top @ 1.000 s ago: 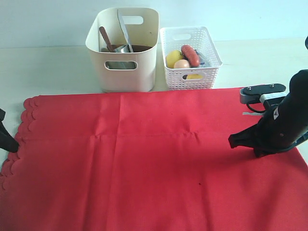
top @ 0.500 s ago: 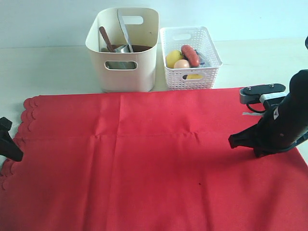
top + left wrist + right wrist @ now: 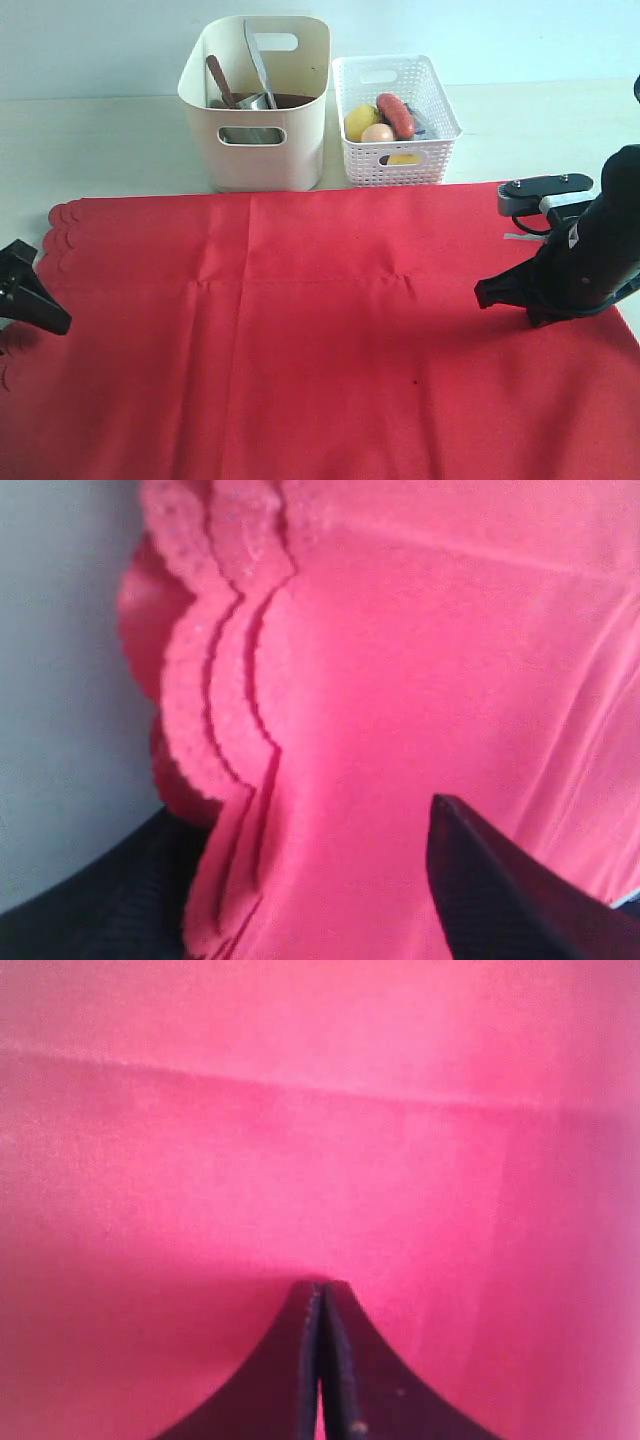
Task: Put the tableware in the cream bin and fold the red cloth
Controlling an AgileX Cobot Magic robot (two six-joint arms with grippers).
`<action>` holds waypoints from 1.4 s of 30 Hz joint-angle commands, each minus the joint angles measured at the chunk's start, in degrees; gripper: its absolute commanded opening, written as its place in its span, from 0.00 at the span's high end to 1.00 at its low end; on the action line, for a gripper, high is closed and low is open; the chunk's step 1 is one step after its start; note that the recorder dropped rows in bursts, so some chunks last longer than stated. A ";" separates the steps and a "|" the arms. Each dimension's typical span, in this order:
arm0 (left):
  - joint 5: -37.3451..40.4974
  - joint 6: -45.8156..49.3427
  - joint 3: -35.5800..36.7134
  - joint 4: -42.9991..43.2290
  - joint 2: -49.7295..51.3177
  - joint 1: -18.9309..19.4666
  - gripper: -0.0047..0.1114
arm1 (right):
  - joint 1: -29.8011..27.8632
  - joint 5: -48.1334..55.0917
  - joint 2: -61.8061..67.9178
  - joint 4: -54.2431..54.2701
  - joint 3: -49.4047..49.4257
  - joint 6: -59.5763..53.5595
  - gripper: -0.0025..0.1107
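The red cloth point(image 3: 320, 330) lies spread over the table, its scalloped edge point(image 3: 215, 680) at the left and bunched into small folds. My left gripper point(image 3: 40, 300) is open at that edge, and the bunched cloth point(image 3: 330, 810) lies between its wide-apart fingers point(image 3: 500, 890). My right gripper point(image 3: 483, 294) is shut, its tip point(image 3: 322, 1290) down on the cloth near the right side. At the back stands the cream bin point(image 3: 255, 150). It holds tableware: a wooden spoon point(image 3: 220, 80), a steel knife point(image 3: 260, 62) and a steel cup point(image 3: 258, 102).
A white lattice basket point(image 3: 395, 150) with a lemon point(image 3: 360, 120), a sausage point(image 3: 397, 114) and other food stands right of the cream bin. Bare pale table point(image 3: 100, 140) runs behind the cloth. The right arm point(image 3: 590, 250) stands over the cloth's right edge.
My left gripper has moved right and slightly down, onto the scalloped edge, which has bunched up. The right gripper has not moved.
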 commanded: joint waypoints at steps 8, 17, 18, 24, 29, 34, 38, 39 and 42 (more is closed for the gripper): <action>4.24 9.14 0.30 -8.67 1.14 -1.85 0.43 | -0.36 -1.27 0.90 0.60 0.11 -0.34 0.98; 1.74 11.46 0.30 -9.25 1.14 -8.77 0.43 | -0.36 -1.39 0.90 0.60 0.11 -0.34 0.98; 1.14 11.46 0.30 -9.25 1.14 -9.19 0.44 | -0.25 -1.26 0.90 0.60 0.11 -0.34 0.98; -0.23 11.37 0.30 -8.45 1.14 -9.19 0.90 | -0.25 -0.92 0.90 1.98 0.11 -1.04 0.98; 0.15 9.76 0.30 -7.28 0.38 -9.19 0.95 | -0.25 -0.48 0.90 3.44 0.11 -1.22 0.98; 0.15 7.85 0.30 -6.11 -3.26 -9.08 0.95 | -0.25 -0.24 0.90 8.92 0.11 -6.17 0.98; 1.12 3.52 0.30 -0.97 -9.64 -9.08 0.95 | -0.25 -0.24 0.90 24.02 0.11 -19.98 0.98; 1.48 2.93 0.30 0.05 -10.55 -9.08 0.95 | -0.25 -0.24 0.90 25.68 0.11 -21.35 0.98; 2.89 -1.31 0.30 4.55 -15.90 -9.08 0.95 | -0.25 -0.11 0.90 31.20 0.11 -26.51 0.98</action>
